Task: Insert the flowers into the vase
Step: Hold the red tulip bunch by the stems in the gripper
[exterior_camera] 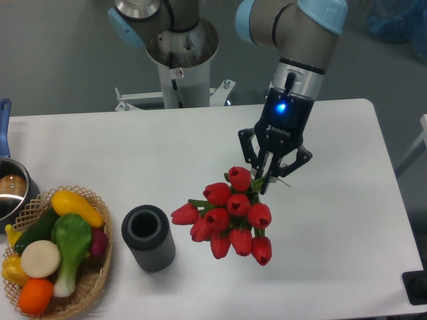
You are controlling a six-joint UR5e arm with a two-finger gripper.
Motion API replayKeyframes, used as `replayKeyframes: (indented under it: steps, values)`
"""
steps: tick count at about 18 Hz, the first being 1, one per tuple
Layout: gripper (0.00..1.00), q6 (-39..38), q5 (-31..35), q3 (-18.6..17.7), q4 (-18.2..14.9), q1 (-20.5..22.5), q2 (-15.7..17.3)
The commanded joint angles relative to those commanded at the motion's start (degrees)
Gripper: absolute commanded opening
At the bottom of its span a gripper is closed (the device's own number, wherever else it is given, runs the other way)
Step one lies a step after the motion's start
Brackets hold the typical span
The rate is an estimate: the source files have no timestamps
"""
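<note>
The two-finger gripper (269,175) seems clamped on the red tulip flowers (229,212); carrying step; next, stems over the dark grey ribbed vase (148,237).

On the table (347,200), the vase (148,237) stands upright near the front, just right of the basket (93,283), which holds toy vegetables (57,243) at the front left corner. Behind the basket, at the left edge, sits the pot (10,190). The flowers (230,213) lie right of the vase, apart from it, with the gripper (270,179) at their stems behind them.
</note>
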Motion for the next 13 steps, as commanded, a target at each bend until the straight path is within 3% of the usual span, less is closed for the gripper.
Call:
replayKeyframes:
  steps: [6,13]
  values:
    - [0.09,-0.7,-0.7,1.0,-0.1,0.2,-0.2]
    - [0.09,-0.5,-12.8,1.4,0.2,0.9,-1.4]
